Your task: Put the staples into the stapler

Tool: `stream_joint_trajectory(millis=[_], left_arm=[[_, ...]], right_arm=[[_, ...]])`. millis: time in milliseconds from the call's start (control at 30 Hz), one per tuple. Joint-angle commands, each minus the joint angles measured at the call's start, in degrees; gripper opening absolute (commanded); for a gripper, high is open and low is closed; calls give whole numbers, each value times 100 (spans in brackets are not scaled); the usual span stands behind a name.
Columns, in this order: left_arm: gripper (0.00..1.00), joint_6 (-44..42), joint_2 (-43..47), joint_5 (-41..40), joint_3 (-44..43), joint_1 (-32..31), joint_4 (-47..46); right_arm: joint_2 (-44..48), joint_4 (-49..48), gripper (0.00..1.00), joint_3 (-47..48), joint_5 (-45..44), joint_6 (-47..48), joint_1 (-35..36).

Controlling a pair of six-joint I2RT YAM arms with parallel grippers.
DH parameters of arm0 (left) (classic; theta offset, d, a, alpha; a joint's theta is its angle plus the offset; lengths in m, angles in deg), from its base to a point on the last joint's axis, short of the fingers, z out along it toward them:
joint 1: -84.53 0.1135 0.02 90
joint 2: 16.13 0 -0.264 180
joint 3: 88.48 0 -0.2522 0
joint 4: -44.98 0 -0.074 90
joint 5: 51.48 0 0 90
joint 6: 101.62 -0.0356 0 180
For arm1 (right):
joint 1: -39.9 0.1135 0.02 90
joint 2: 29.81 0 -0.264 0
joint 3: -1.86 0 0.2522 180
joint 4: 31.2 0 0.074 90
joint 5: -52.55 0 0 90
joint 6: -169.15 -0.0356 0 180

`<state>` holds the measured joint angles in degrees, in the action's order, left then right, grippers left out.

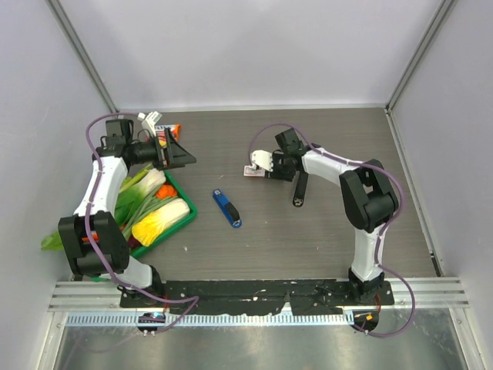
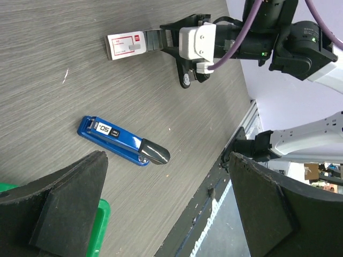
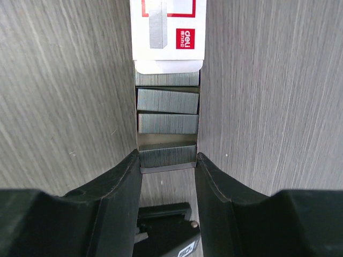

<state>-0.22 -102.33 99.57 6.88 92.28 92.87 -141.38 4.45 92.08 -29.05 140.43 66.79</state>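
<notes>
Staples (image 3: 167, 156) can be made out best in R wrist view: four grey strips in a row, leading out from the open end of the red-and-white box (image 3: 169, 24). Each strip's long axis lies crosswise, finger to finger. The nearest strip sits between the tips of the R hand (image 3: 167, 160), which is clamped on its two ends.

Top view shows only the box (image 1: 251, 171) as a small patch on the tabletop (image 1: 323, 231), w/ R hand (image 1: 260, 164) at it, forearm low and reaching left. L wrist view gives a side look: R hand (image 2: 155, 40) level w/ the tabletop, at the box end.

Stapler (image 2: 120, 140) is blue, closed and lying flat, well apart from the box. In top view the stapler (image 1: 227, 208) has its long axis on a diagonal, dark nose toward near-right.

L hand (image 1: 176, 152) hangs over the far corner of the green tray (image 1: 183, 193), fingers (image 2: 64, 187) wide apart.
</notes>
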Motion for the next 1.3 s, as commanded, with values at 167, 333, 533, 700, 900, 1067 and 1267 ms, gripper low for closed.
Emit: stream_joint_trajectory(millis=[167, 333, 533, 700, 900, 1067, 1267], left_arm=[[100, -6, 85, 161, 144, 95, -170], [100, 29, 103, 205, 214, 95, -266], [100, 64, 85, 240, 258, 104, -328], [100, 108, 24, 275, 302, 104, -381], [100, 178, 6, 319, 346, 104, -460], [100, 214, 41, 328, 372, 104, -521], [100, 266, 15, 337, 363, 95, -548]], right_arm=[[-603, 571, 41, 966, -14, 771, 9], [-787, 545, 58, 1186, -259, 842, 9], [-866, 263, 69, 1230, -541, 842, 0], [-700, -281, 69, 1029, -743, 640, -44], [-138, -1528, 69, 133, -1095, 210, -44], [502, -1495, 69, -140, -929, -290, -53], [1390, -1354, 68, -229, -920, -1851, -53]])
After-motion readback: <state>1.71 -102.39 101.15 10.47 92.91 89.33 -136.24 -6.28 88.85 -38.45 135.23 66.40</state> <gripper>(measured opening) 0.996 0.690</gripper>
